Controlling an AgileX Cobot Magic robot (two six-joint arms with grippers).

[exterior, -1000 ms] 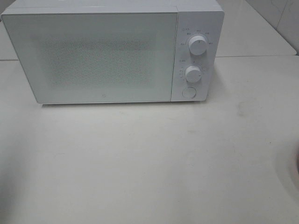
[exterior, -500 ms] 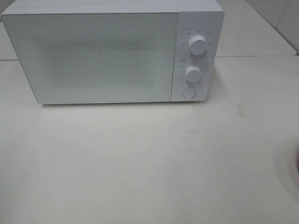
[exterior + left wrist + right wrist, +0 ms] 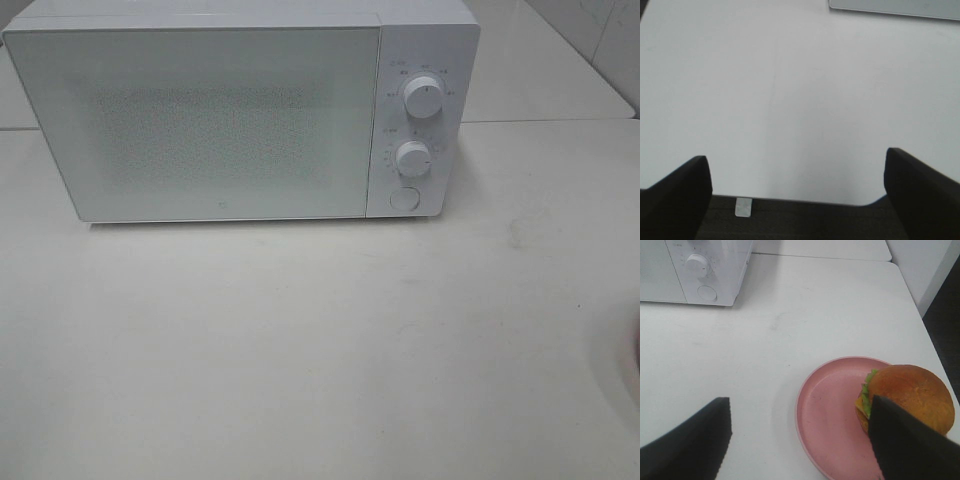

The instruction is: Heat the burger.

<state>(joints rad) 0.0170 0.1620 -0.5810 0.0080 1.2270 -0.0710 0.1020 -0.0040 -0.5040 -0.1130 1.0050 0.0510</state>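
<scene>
The round burger with glossy golden-brown bun, green lettuce and yellow cheese sits on the round pink plate on the white desk, just beside one finger of the right hand. Both the right hand and the left hand gape wide, holding nothing. The white microwave stands at twelve o'clock, door closed.

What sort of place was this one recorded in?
Probably a mock kitchen counter set up for testing: a white microwave with its door shut stands on a plain white table, and a burger sits on a pink plate near the table's edge. No real kitchen fittings show.
</scene>
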